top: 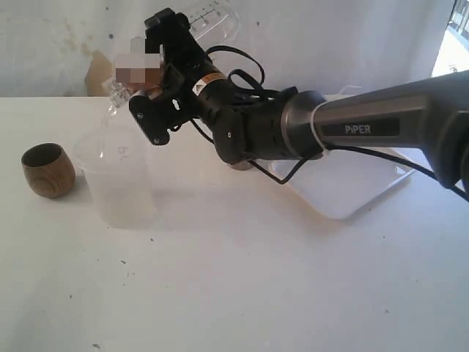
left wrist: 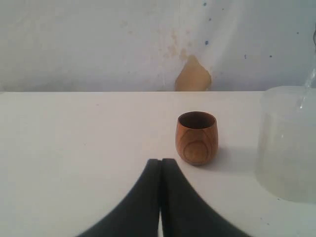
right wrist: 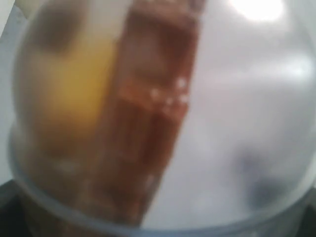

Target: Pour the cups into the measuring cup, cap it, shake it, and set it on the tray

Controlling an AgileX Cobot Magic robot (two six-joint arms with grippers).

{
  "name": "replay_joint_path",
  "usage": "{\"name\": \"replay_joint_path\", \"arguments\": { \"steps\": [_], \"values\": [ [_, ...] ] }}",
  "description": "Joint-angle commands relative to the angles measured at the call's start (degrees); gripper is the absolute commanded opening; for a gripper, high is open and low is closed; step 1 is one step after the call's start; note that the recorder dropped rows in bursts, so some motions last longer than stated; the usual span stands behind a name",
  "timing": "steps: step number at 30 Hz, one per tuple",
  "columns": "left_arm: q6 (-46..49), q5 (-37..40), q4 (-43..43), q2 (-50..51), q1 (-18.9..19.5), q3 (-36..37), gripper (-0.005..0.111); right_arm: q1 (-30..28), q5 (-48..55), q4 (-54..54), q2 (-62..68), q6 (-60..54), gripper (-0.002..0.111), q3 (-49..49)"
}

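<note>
Frosted plastic, the translucent cup (top: pixel 121 183) stands at six o'clock below the right gripper (top: pixel 150 77), wooden cup (top: pixel 47 170) at its nine o'clock, the tray (top: pixel 352 194) partly covered by the arm (top: pixel 381 125) marked "PiPER". That gripper clasps the clear measuring cup (top: pixel 212 20) aloft, its markings unreadable. The left gripper (left wrist: pixel 160 165) is pressed closed, empty, the wooden cup just ahead.

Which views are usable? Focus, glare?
Right wrist view: unusable, a translucent vessel fills it, all blur plus a glare blob. Left wrist view: sharp, wooden cup crisp, soft shadow. Exterior view: sharp, window blown out, one pixelated patch above the frosted cup.
</note>
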Motion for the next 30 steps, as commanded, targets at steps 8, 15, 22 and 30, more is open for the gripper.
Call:
{"name": "replay_joint_path", "arguments": {
  "steps": [8,15,22,30],
  "values": [
    [0.0,-0.4,-0.1,-0.2,0.0,0.3,0.0,-1.8,-3.7,-3.1,-0.9,-0.8,0.0,-0.9],
    [0.0,-0.4,-0.1,-0.2,0.0,0.3,0.0,-2.1,-3.8,-4.2,-0.8,-0.8,0.0,-0.9],
    [0.0,-0.4,-0.1,-0.2,0.0,0.3,0.0,-2.4,-3.5,-7.8,-0.7,-0.8,0.0,-0.9],
    [0.0,-0.4,-0.1,-0.2,0.0,0.3,0.0,-2.5,-3.5,-9.4,-0.7,-0.8,0.0,-0.9]
  ]
}}
